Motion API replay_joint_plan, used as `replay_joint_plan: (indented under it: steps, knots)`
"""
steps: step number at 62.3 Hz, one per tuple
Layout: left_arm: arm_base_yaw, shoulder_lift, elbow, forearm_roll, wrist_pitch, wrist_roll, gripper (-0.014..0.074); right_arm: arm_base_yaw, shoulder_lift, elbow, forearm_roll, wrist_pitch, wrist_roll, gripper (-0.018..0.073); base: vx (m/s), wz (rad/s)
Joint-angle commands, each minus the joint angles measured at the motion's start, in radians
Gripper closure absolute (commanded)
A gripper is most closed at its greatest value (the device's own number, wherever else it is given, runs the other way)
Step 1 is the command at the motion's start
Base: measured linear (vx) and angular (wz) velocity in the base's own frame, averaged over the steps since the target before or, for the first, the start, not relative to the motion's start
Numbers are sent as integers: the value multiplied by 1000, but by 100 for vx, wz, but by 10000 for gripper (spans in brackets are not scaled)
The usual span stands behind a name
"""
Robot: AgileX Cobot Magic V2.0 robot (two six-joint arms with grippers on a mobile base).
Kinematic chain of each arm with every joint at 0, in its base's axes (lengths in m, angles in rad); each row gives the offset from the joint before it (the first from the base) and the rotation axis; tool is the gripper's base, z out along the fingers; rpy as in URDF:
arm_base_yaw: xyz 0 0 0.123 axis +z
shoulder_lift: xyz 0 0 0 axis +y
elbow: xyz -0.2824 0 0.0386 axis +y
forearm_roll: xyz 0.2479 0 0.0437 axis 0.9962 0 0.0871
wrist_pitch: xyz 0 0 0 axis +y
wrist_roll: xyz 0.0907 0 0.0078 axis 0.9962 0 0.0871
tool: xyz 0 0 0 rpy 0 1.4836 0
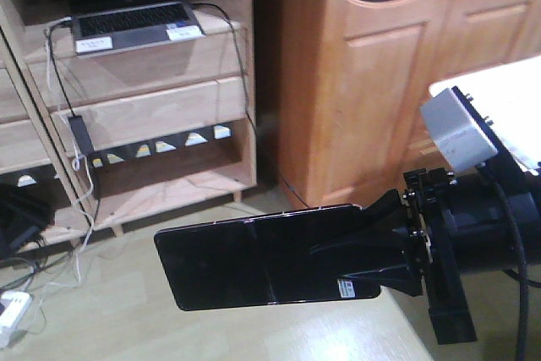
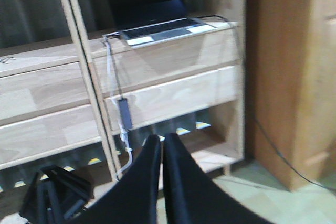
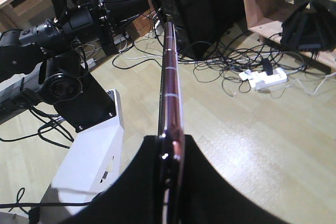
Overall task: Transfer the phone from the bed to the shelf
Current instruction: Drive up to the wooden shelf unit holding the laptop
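Observation:
The phone [image 1: 254,255], a wide glossy black slab with a centre crease and a small white sticker, hangs flat above the pale floor. My right gripper [image 1: 372,247] is shut on its right end. In the right wrist view the phone [image 3: 170,77] shows edge-on with its pinkish-metal rim, clamped by the right gripper [image 3: 170,142]. The shelf [image 1: 152,52], a pale wood plank of the shelving unit, lies up and left of the phone. My left gripper [image 2: 161,141] is shut on nothing and faces the shelf [image 2: 173,51]. The bed, a white surface, is partly in view at the right edge, behind my right arm.
A silver laptop [image 1: 135,23] sits on the shelf with a charger cable hanging down. A tall orange-brown wardrobe [image 1: 380,82] stands to the right of the unit. A power strip [image 3: 268,77], loose cables and a black bag [image 3: 310,24] lie on the floor.

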Motion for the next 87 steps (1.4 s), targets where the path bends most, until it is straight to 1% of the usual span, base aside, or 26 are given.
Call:
replay_joint_plan:
  steps: [1,60,87]
  knots:
    - [-4,-13,-21,-9,-72,-6,595,-1,-23,-26,87,78,-8,561,46,26]
    - [-4,-13,-21,-9,-72,-6,595,-1,-23,-26,87,78,-8,561,42,24]
    - [-4,-13,-21,-9,-72,-6,595,-1,-23,-26,87,78,-8,561,33,12]
